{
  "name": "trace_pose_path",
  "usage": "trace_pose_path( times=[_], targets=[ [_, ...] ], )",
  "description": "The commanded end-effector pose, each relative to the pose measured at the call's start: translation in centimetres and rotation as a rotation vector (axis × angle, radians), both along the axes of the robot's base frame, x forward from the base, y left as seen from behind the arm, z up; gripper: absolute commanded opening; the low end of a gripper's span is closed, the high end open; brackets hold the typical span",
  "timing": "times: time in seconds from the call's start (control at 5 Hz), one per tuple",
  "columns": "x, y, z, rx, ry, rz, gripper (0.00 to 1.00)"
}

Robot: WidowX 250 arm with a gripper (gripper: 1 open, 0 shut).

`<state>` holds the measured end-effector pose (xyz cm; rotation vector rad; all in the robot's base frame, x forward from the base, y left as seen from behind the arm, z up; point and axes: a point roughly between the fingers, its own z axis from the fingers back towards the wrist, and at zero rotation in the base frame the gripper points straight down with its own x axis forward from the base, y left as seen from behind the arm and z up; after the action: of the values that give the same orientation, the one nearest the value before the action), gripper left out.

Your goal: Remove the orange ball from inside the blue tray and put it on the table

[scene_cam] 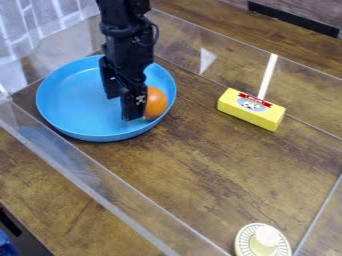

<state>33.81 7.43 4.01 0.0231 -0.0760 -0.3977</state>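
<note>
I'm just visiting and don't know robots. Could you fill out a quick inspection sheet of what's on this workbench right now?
Surface: table, dark wood planks, clear panels along its edges.
Job's things: orange ball inside the blue tray, near its right rim.
Clutter: yellow block right of the tray; cream round lid at the bottom edge.
Grippers: end effector open, pointing down into the tray beside the ball, not holding it.
Cables: black ones on the arm, just above the gripper.
Surroundings: too little in view to tell.

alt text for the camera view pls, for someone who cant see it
A black gripper reaches down with open jaws over an orange ball inside a blue tray on a wooden table. A yellow block lies to the right.
</note>
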Motion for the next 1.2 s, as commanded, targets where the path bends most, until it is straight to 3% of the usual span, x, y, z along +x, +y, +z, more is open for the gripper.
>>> trace_pose_path(
  times=[0.0,0.4,0.6,1.0],
  targets=[
    [1.6,-0.1,1.6,0.006,-0.075,-0.007,1.00],
    [2.5,-0.4,1.0,-0.009,-0.103,-0.013,1.00],
    [2.8,-0.6,0.8,-0.017,-0.113,-0.016,0.00],
    [3.0,-0.9,1.7,-0.025,-0.129,-0.008,0.00]
  ],
)
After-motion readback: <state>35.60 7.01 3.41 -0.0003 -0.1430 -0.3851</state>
